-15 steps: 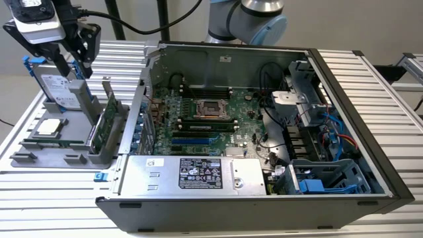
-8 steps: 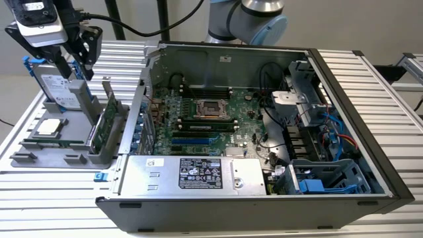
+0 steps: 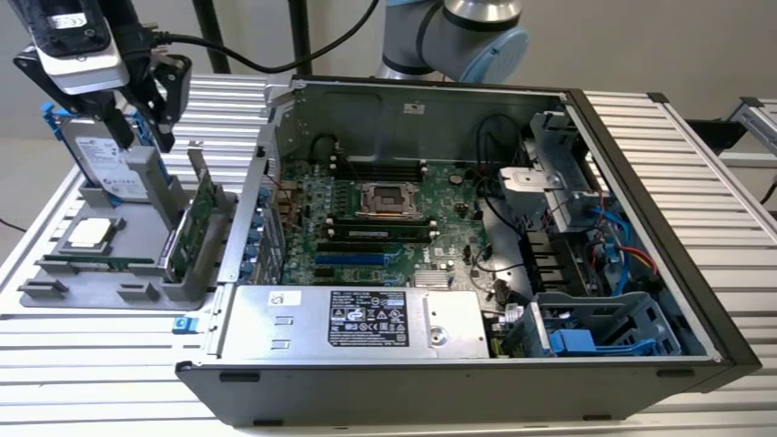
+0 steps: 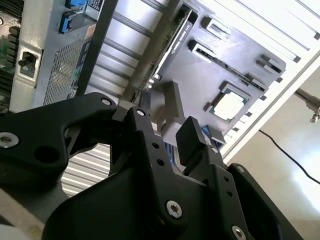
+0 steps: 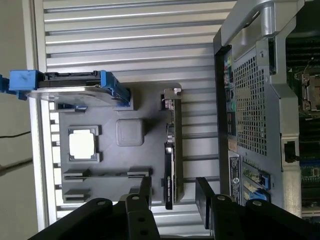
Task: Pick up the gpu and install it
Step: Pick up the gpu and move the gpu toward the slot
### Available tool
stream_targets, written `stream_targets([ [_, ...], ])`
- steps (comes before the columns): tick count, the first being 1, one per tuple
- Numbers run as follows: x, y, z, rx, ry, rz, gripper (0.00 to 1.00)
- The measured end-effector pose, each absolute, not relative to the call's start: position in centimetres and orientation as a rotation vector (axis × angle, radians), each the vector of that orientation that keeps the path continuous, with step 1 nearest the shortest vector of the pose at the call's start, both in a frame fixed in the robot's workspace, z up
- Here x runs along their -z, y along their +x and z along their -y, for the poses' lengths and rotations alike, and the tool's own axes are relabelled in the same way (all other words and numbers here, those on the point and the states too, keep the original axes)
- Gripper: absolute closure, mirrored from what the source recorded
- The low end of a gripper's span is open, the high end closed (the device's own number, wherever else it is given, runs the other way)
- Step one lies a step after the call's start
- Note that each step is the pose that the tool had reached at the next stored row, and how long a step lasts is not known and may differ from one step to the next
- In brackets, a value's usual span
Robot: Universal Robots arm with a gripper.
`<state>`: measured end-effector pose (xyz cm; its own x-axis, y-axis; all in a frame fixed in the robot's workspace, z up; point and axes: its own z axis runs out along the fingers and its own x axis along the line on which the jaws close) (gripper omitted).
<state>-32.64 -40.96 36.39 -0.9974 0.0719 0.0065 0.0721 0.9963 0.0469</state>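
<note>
At the exterior view's left, a grey moulded plastic holder tray lies on the ribbed aluminium table; every place below is given from that tray. At the tray's rear left corner a silver hard drive with blue rails stands upright. Above the tray's rear part hangs the black two-fingered gripper, well clear of the tray floor. Its fingers are spread apart and clamp nothing, with open air under the tips. On the tray floor a square silver processor chip lies flat, and a narrow green memory stick sits in a slot along the tray's near side.

At the tray's right edge the gpu, a thin card with a green board, black shroud and silver end bracket, stands on its long edge in a slot and has not been lifted. Its upper edge is free, with nothing over it. In the first wrist view one end of the card shows in the gap between the two fingers, touching neither.

Only a narrow strip of table separates the tray's right edge from the perforated wall of the open dark grey metal computer case. Its motherboard is exposed from above. Beyond the case, far from the tray, rises the grey and blue robot arm
</note>
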Motion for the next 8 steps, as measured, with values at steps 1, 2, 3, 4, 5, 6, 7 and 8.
stream_targets([
  [1, -36.34, -32.62, 40.98, 0.074, -0.113, 3.134, 0.00],
  [2, -36.29, -32.59, 41.00, 0.074, -0.113, 3.133, 0.00],
  [3, -36.25, -32.57, 41.02, 0.074, -0.113, 3.133, 0.00],
  [4, -36.21, -32.54, 41.03, 0.074, -0.113, 3.133, 0.00],
  [5, -36.16, -32.52, 41.05, 0.074, -0.113, 3.132, 0.00],
  [6, -36.11, -32.50, 41.07, 0.074, -0.113, 3.132, 0.00],
  [7, -36.07, -32.47, 41.08, 0.074, -0.113, 3.132, 0.00],
  [8, -36.02, -32.45, 41.10, 0.074, -0.113, 3.131, 0.00],
])
